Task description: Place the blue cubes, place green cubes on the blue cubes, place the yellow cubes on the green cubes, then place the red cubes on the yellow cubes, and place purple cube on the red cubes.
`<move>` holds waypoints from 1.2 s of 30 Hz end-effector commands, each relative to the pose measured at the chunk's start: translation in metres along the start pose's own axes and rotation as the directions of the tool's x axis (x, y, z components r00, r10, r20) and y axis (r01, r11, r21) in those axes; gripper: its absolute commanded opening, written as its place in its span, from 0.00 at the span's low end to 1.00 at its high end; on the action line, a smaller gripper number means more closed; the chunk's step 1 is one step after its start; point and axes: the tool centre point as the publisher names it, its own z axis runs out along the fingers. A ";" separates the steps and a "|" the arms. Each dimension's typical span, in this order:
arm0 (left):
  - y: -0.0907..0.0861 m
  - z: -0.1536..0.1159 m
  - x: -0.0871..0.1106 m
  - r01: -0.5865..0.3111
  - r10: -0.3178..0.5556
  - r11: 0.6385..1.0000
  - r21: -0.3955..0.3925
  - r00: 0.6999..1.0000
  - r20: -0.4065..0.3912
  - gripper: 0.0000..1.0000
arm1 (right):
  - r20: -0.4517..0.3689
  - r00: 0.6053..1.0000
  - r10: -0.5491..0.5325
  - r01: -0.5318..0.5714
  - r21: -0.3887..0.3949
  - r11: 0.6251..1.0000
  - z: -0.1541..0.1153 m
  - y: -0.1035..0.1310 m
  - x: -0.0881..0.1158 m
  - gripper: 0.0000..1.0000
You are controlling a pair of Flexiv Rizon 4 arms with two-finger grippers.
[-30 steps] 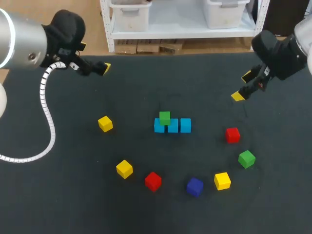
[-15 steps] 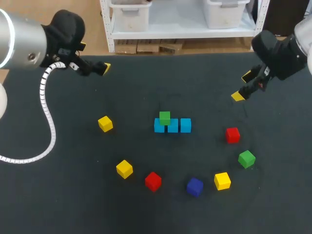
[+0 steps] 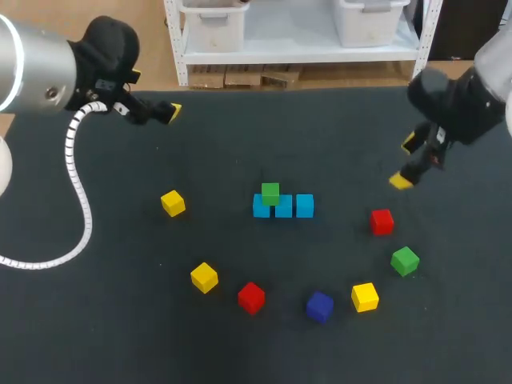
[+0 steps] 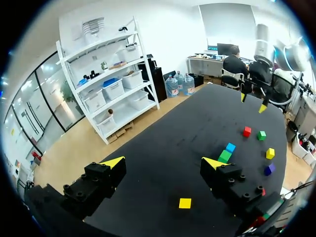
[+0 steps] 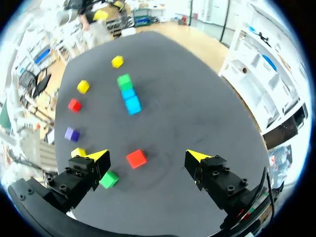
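While one green cube (image 3: 270, 193) tops the blue cubes (image 3: 284, 207), the open, empty right gripper (image 3: 405, 162) must next fetch the loose green cube (image 3: 405, 261).

The left arm (image 3: 40, 68) comes in over the table's (image 3: 240, 136) far left corner, the left gripper (image 3: 155, 94) hovering there with fingers spread wide. The right arm (image 3: 468, 100) enters near the far right corner, the right gripper (image 3: 405, 162) angled downward, fingers equally wide apart
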 end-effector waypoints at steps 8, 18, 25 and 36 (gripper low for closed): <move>0.000 0.000 0.001 -0.001 0.001 1.000 0.003 1.000 0.003 1.00 | -0.127 0.983 -0.134 0.143 0.071 0.987 0.026 0.043 0.033 1.00; 0.000 0.000 0.001 -0.001 0.001 1.000 0.003 1.000 0.003 1.00 | -0.213 0.977 -0.023 0.041 0.083 0.996 0.041 0.063 0.048 1.00; 0.000 0.000 0.001 -0.001 0.001 1.000 0.003 1.000 0.003 1.00 | -0.247 0.955 0.164 -0.125 0.165 0.978 0.061 0.087 0.055 1.00; 0.000 0.000 0.001 -0.001 0.001 1.000 0.003 1.000 0.003 1.00 | -0.243 0.915 0.322 -0.262 0.248 0.933 0.067 0.063 0.067 1.00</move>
